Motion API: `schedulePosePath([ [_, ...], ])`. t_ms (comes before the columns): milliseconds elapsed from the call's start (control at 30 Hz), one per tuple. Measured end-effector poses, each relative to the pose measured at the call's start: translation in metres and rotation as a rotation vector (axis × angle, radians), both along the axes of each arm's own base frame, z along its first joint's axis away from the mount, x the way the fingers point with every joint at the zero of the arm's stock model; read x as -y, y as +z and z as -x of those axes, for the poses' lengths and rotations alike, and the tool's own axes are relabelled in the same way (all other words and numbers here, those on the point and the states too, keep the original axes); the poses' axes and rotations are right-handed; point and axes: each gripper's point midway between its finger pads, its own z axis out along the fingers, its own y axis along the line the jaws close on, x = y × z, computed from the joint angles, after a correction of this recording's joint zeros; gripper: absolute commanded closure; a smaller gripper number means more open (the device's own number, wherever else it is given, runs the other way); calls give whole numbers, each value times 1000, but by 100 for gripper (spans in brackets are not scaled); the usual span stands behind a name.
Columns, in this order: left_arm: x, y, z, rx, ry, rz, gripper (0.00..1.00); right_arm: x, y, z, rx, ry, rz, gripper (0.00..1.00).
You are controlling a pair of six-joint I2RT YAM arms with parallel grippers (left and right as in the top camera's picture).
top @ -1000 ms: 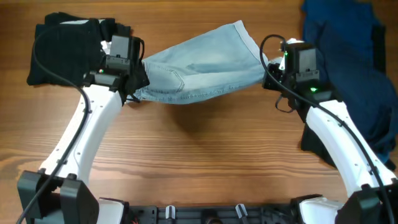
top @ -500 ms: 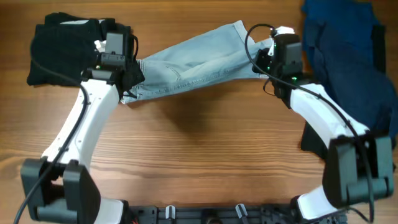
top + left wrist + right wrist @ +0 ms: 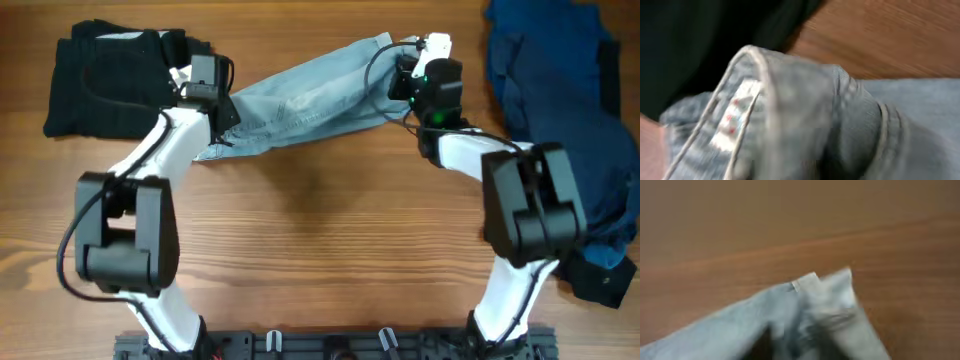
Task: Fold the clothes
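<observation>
The pale blue denim shorts lie stretched in a slanted band across the back of the table, between my two grippers. My left gripper is at their lower left end, by the waistband, and my right gripper is at their upper right end. The wrists hide the jaws in the overhead view. The left wrist view is blurred and filled by denim with a white label. A folded denim corner over bare wood fills the blurred right wrist view. Blurred dark fingertips show at the bottom edge of the right wrist view.
A folded black garment lies at the back left, right beside my left wrist. A heap of dark navy clothes covers the right side of the table. Both arms reach across the wooden table from its front edge.
My right gripper has moved further toward the back of the table, carrying its end of the shorts with it. The shorts now lie flatter and less stretched.
</observation>
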Motion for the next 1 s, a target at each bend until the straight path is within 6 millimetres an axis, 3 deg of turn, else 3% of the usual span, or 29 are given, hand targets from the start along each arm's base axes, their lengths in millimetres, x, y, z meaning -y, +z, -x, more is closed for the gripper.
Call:
schedulePosePath([
  [133,-3,-7,-9,27,25,6,0,-4,-8,-4,-3,-2,1,0],
  [367,-17,-8,-6,17,59,21,0,-6,-16,-7,-96,6,20,0],
  [500,-18,4,-1,14,62,30,0,-7,-18,6,-209,39,60,0],
  [567,-17,20,1,37,56,40,0,-7,-6,13,-239,49,76,0],
  [700,0,54,8,63,-52,90,0,-6,58,35,-246,80,91,0],
  [800,12,57,16,33,-141,91,0,-6,97,51,-228,99,87,0],
  [900,29,52,24,-19,-263,72,0,-6,107,66,-255,116,86,0],
  [1000,47,49,30,-50,-399,46,0,-8,97,79,-326,142,84,0],
])
